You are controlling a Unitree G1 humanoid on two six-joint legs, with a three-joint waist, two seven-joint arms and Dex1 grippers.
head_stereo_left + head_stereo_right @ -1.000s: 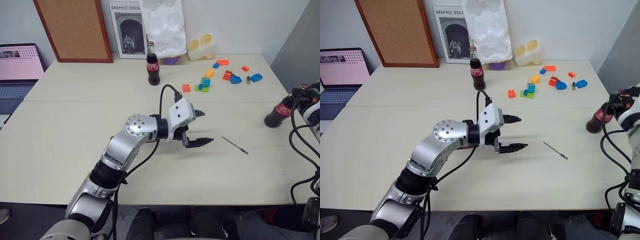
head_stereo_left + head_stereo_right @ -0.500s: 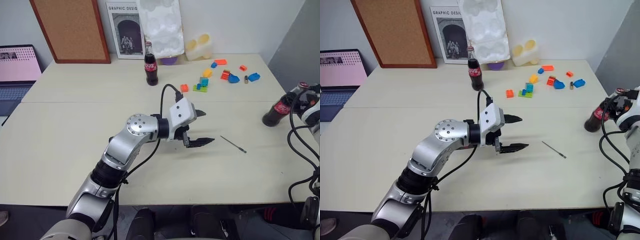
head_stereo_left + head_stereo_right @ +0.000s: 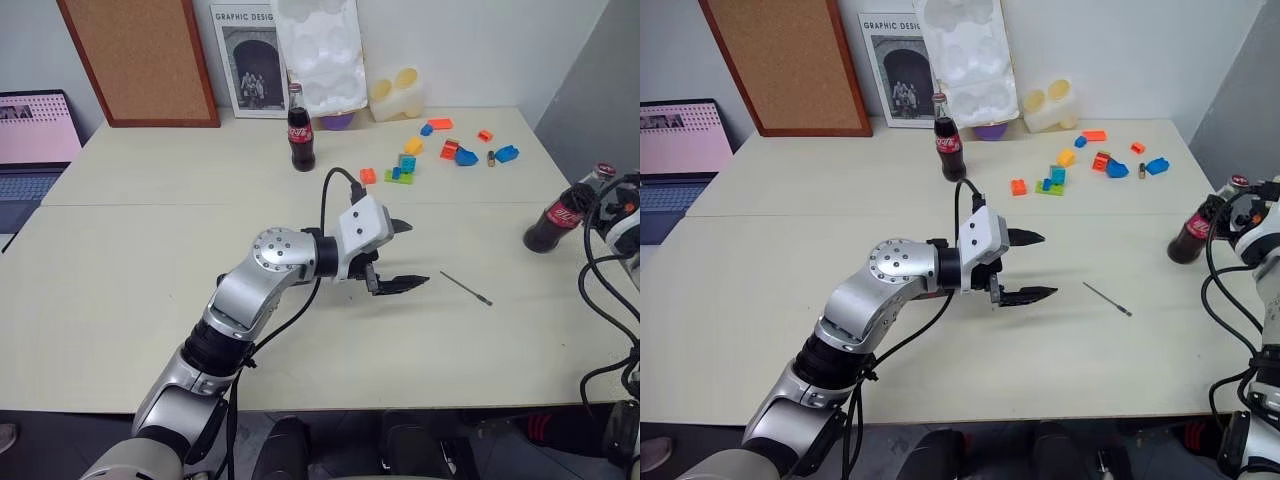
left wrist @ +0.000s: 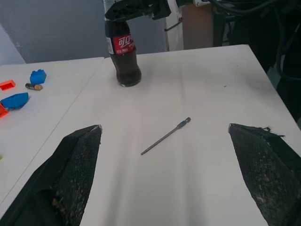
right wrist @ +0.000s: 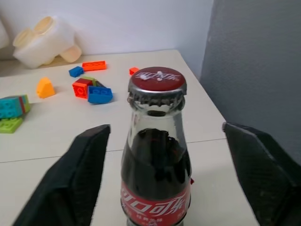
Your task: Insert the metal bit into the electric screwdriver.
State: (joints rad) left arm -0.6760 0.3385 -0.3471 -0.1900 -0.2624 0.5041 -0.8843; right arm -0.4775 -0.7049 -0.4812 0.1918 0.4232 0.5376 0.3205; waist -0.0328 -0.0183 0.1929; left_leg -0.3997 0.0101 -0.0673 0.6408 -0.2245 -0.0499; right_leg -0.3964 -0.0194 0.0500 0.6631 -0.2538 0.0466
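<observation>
The metal bit (image 3: 466,288) lies flat on the pale table (image 3: 120,280), a thin grey rod with a small bluish end, also seen as the rod (image 4: 166,136) in the left wrist view. My left gripper (image 3: 415,253) hovers just left of it, pointing at it, open and empty. The electric screwdriver is mostly hidden under my left arm. At the table's right edge my right gripper (image 5: 165,125) stands open, one finger on each side of a cola bottle (image 5: 157,169) with gaps between fingers and glass.
The cola bottle (image 3: 553,218) at the right edge stands beyond the bit. A second cola bottle (image 3: 301,140) stands at the back centre. Several toy bricks (image 3: 405,168) lie at the back right. A laptop (image 3: 30,140) sits at the far left.
My right gripper has opened off the neck of the cola bottle, which now stands free on the table. The left arm and the bit have not moved.
</observation>
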